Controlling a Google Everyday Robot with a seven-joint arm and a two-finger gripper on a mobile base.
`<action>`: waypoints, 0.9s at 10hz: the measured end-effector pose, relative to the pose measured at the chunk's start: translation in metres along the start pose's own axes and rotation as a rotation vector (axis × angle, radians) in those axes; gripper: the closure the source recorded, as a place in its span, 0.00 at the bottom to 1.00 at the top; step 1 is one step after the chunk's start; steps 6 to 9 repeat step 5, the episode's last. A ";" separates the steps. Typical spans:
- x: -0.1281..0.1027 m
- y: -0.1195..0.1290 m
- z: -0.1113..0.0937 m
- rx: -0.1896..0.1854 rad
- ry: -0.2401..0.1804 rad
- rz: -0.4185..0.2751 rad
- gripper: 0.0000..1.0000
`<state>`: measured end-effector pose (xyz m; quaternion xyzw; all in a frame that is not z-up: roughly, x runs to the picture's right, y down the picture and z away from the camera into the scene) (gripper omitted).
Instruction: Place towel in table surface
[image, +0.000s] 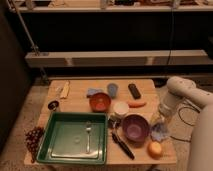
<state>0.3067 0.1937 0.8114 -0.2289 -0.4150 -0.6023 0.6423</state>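
A pale blue towel (159, 132) is bunched at the right edge of the wooden table (75, 100), just right of the purple bowl (135, 127). My gripper (163, 119) hangs from the white arm (181, 89) on the right and points down right above the towel, touching or almost touching its top. I cannot tell whether the towel rests on the table or hangs from the gripper.
On the table: green tray (59, 150) holding a spoon (88, 134), orange bowl (100, 101), white cup (120, 108), carrot (136, 104), black remote (134, 90), blue cloth (93, 92), orange fruit (155, 148), black-handled tool (122, 146). Grapes (33, 137) hang off the left edge.
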 end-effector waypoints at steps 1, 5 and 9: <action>0.001 0.000 -0.004 0.012 0.005 0.005 0.20; -0.004 -0.002 -0.045 0.174 0.078 -0.031 0.20; -0.004 -0.002 -0.045 0.174 0.078 -0.031 0.20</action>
